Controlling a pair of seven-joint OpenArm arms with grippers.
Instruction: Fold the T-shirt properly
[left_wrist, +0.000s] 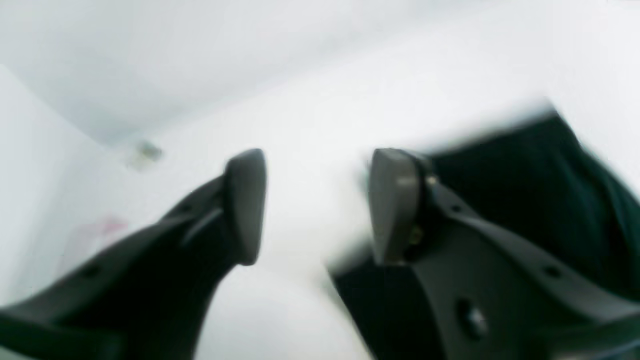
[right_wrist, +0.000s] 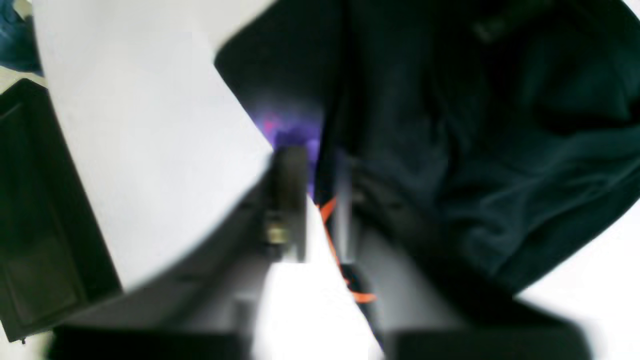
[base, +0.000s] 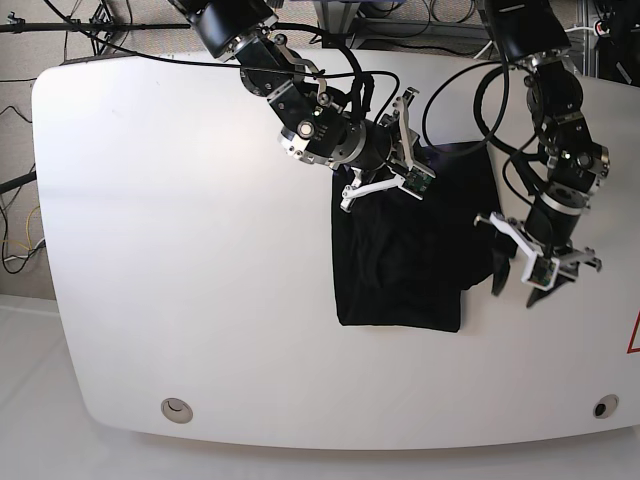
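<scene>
1. The table (base: 180, 250) lies bare over its left half and along its front edge.
2. The T-shirt (base: 405, 265) covers the middle, toward the right.
3. The right claw (base: 385, 165) overhangs the cloth's back edge; the left claw (base: 530, 280) stands beside its right edge.

The T-shirt (base: 405, 250) lies on the table (base: 180, 230), mostly flat and partly folded. In the base view, the right gripper (base: 400, 160) sits over the shirt's far edge, so the cloth spreads from that claw toward the table's near edge. In the right wrist view, the shirt's neck edge runs between the fingers (right_wrist: 287, 175), with most of the cloth to one side of the claw and bare table to the other. The left gripper (base: 520, 280) hangs just beside the shirt's side edge, off the cloth and over bare table. In the left wrist view, the shirt (left_wrist: 525, 190) lies behind and beside one finger (left_wrist: 392, 200), and only table shows between the two pads.
</scene>
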